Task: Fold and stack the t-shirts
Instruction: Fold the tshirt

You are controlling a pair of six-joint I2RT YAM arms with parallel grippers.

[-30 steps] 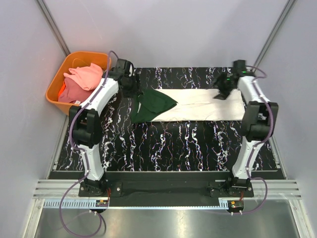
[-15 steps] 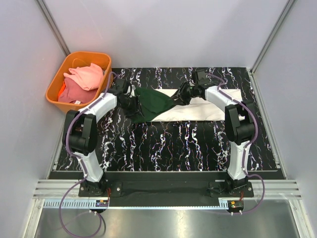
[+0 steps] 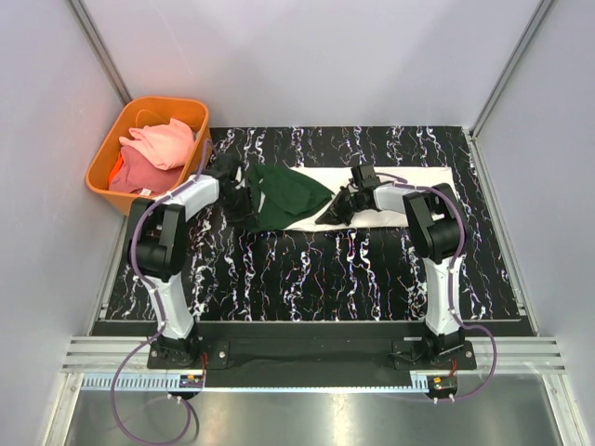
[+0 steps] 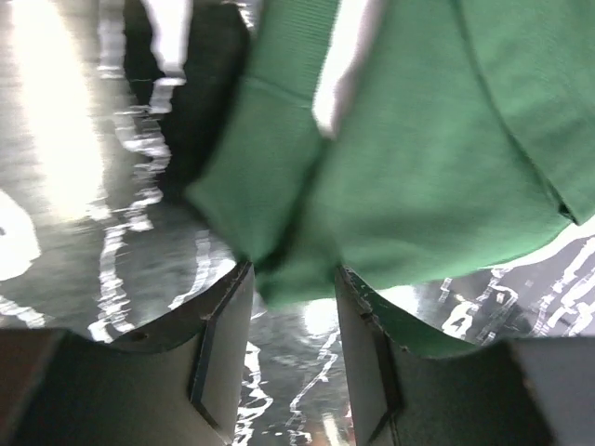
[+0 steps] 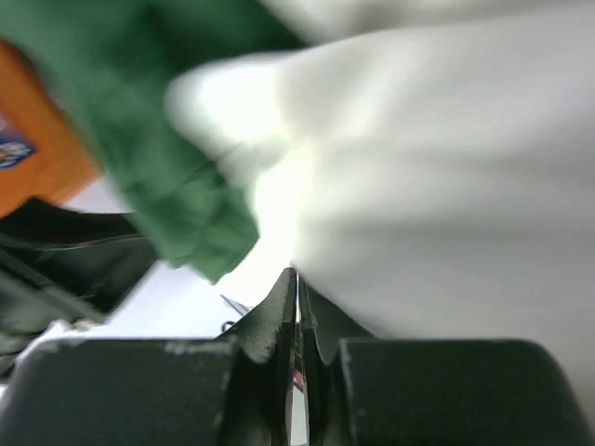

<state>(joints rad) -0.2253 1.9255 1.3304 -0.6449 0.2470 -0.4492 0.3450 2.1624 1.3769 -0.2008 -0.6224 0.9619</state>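
Right arm now drawn left and nearer, cream t-shirt hem about where it was.

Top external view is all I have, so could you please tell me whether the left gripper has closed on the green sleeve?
Observer: No. In the left wrist view the left gripper is open, with the edge of the green sleeve hanging between its fingers.
Operator: Thank you. And the right gripper?
Observer: Its wrist view shows the right gripper shut, with its tips against the cream body of the shirt. I cannot tell whether any cloth is pinched.
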